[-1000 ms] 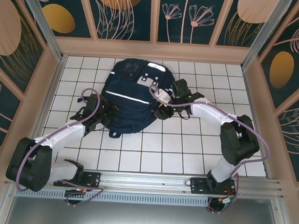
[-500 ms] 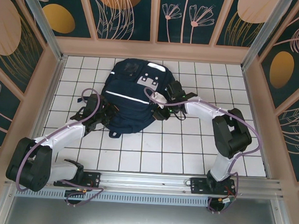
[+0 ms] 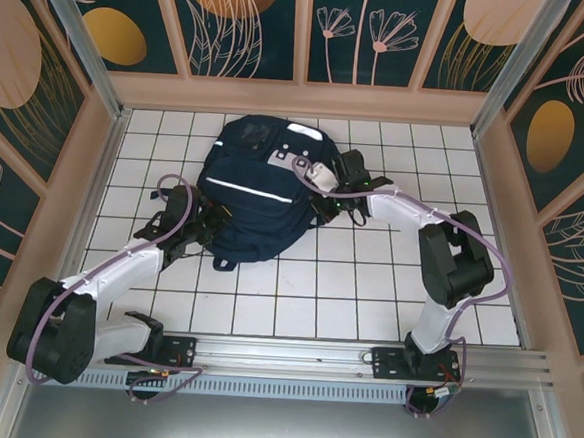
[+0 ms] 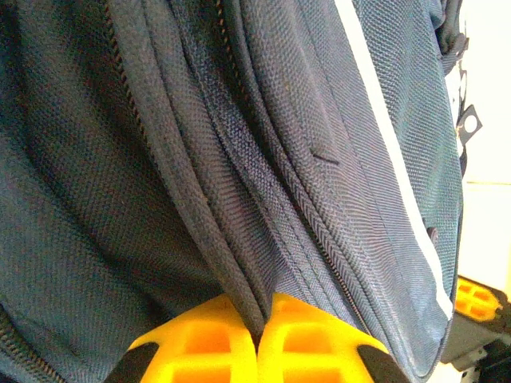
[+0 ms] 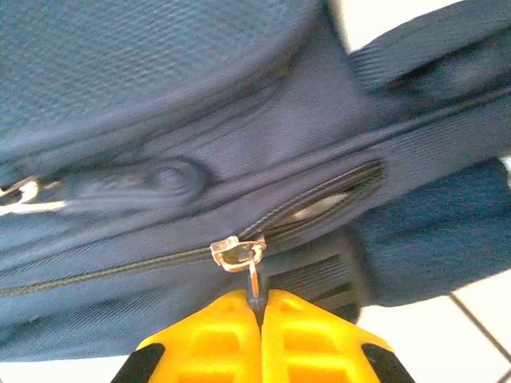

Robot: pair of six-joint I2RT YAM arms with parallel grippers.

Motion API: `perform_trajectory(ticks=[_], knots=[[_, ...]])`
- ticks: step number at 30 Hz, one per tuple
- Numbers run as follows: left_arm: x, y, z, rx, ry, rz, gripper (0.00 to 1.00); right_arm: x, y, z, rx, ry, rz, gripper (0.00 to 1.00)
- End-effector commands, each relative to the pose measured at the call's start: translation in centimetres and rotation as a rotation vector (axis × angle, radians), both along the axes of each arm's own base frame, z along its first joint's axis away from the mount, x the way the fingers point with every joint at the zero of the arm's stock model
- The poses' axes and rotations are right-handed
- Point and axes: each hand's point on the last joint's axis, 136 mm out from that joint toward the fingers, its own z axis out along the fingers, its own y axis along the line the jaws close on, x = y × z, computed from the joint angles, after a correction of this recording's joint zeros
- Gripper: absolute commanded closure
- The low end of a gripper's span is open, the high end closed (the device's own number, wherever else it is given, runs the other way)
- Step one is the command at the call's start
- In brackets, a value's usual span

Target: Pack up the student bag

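Bag: the student bag point(image 3: 259, 192) is lying flat on the tiled bench point(image 3: 367, 294), toward the far wall, between the two arms
Left gripper point(image 4: 257, 339): jaws are pinching a fold of bag fabric beside a seam; apparently bracing it
Right gripper point(image 5: 259, 307): jaws are clamping the thin zipper pull point(image 5: 239, 254); a short stretch of zip is gaping beside it
Risk: a hard tug could be slipping the pull out of the jaws; a lost fold would be letting the bag drag; lining may be snagging

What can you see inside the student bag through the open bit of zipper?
The zipper on the student bag is open only a short way past its slider. Something pale shows in that gap; what it is cannot be told. Navy fabric covers everything else inside.
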Motion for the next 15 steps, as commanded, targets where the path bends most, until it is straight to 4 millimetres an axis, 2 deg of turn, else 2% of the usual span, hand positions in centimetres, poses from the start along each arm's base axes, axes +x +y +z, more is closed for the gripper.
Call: perform_trajectory(ticks=[1,4,9,10,12,13,15], knots=[[0.1,1.7,-0.3,0.046,-0.014,0.055,1.00,4.8,-4.0,1.7,-0.061,-0.094,-0.248,1.00],[0.3,0.8,0.4,0.024,-0.039,0.009,1.00,5.7,-4.5,1.6,-0.069,-0.085,-0.310,1.00],[0.4,0.1,2.3,0.012,-0.083,-0.036,0.99,7.2,-8.0,1.6,-0.100,-0.045,-0.498,1.00],[0.4,-0.1,2.5,0.012,-0.089,-0.051,0.89,7.2,-8.2,1.7,-0.103,-0.044,-0.503,1.00],[0.5,-0.8,3.2,0.015,-0.097,-0.105,0.46,6.7,-7.8,2.0,-0.091,-0.049,-0.469,1.00],[0.5,-1.2,3.5,0.012,-0.096,-0.131,0.35,6.4,-7.7,2.4,-0.078,-0.053,-0.456,1.00],[0.5,-1.4,4.0,0.029,-0.105,-0.155,0.22,5.9,-7.9,3.1,-0.064,-0.074,-0.439,1.00]])
